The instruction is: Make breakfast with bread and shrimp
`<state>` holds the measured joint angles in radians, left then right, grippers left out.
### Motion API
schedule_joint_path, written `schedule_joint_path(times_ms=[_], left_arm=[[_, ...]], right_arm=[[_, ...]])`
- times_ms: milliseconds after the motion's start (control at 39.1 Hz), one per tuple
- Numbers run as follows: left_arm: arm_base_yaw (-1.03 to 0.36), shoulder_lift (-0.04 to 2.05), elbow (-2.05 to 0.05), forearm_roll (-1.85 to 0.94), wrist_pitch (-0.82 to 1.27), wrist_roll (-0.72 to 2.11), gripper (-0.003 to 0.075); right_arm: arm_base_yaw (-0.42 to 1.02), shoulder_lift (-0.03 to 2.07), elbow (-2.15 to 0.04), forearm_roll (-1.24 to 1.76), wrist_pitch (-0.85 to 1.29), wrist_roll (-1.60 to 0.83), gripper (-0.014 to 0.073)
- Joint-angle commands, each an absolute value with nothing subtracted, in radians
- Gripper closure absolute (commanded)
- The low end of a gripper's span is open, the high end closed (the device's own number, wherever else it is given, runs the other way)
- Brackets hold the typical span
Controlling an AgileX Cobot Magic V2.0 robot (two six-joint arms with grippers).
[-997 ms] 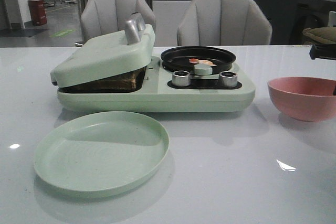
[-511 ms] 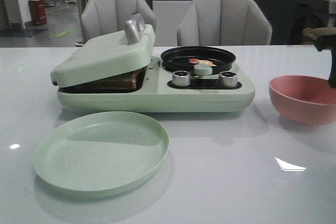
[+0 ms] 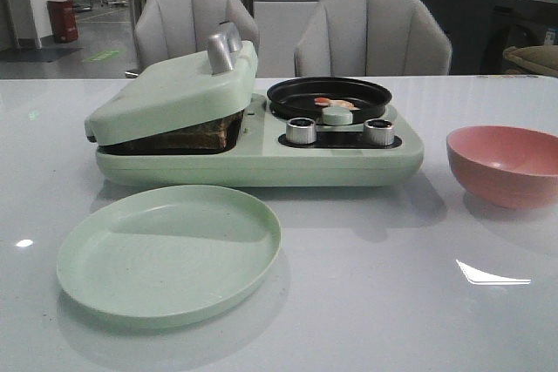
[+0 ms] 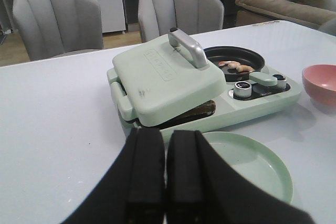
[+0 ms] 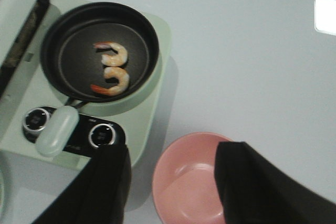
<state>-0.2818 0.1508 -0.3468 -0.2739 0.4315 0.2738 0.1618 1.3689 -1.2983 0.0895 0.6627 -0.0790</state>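
Two shrimp [image 5: 111, 68] lie in the pan [image 5: 100, 51]. Right gripper [image 5: 170, 182] gapes empty, left gripper [image 4: 165, 174] closed empty; clipping the bowl [image 5: 197, 179], at the pan's five o'clock, could tip it.

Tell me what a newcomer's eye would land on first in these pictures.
First the pale-green breakfast maker at the middle of the white table, its lid tilted over bread in the left half. Two curled shrimp lie in the black pan on its right half. A green plate sits in front of it and a pink bowl to its right, under the open right tool.
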Motion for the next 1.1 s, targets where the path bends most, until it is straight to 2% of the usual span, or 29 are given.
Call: schedule_joint_path(times_ms=[0,230,486,1074], left_arm=[[-0.288,0.161,-0.375,-0.291,0.357,0.263,0.0606],[-0.288,0.161,-0.375,-0.291,0.357,0.263,0.0606],[-0.288,0.161,-0.375,-0.291,0.357,0.263,0.0606],[-0.288,0.161,-0.375,-0.291,0.357,0.263,0.0606]], right_arm=[[0.192,1.259,-1.271,0.097,0.559,-0.091,0.0119],[0.240,1.050,-1.017,0.128,0.294,-0.091,0.0119],[0.286,0.767,-0.751,0.159,0.097,-0.091,0.0119],[0.292,0.150,-0.290,0.161,0.054,-0.091,0.0119]])
